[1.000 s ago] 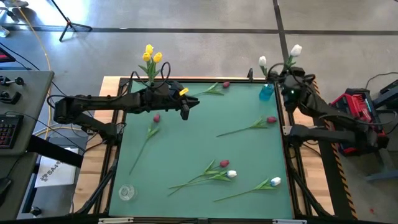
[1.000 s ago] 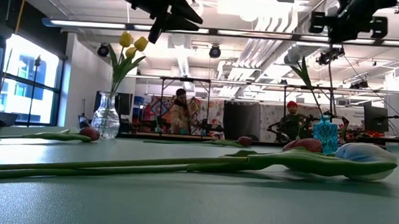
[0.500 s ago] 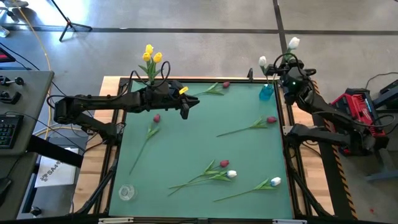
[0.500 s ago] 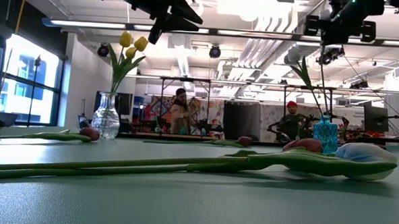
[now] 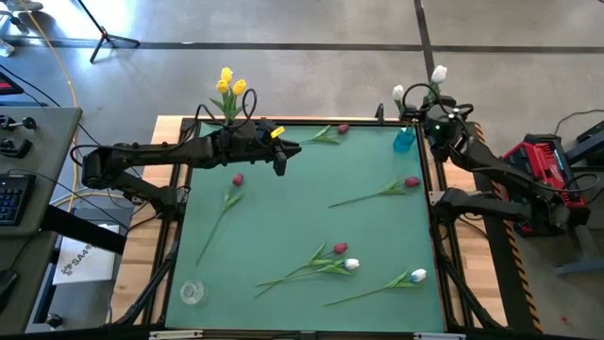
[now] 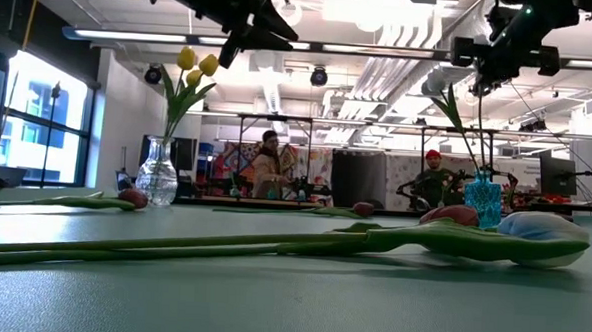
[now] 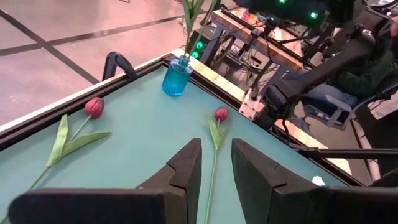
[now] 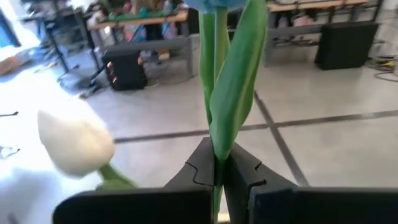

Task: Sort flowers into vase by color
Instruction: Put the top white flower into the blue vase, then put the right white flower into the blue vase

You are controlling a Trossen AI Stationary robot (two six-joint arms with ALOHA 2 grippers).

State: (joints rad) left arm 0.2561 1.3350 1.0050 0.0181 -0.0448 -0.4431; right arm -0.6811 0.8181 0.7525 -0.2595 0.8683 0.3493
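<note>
Right gripper [image 8: 214, 171] on, apparently, white tulip [image 5: 439, 74]

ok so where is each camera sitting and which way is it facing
High view: overhead, straight down on the green table; both arms show.
Low view: table height, looking across at a clear vase and the room; arms overhead.
Left wrist view: past the left end effector, empty, toward the blue vase.
Right wrist view: right end effector shut on a white tulip's stem.
Shared: the blue vase shows in high, low and left wrist views.
</note>
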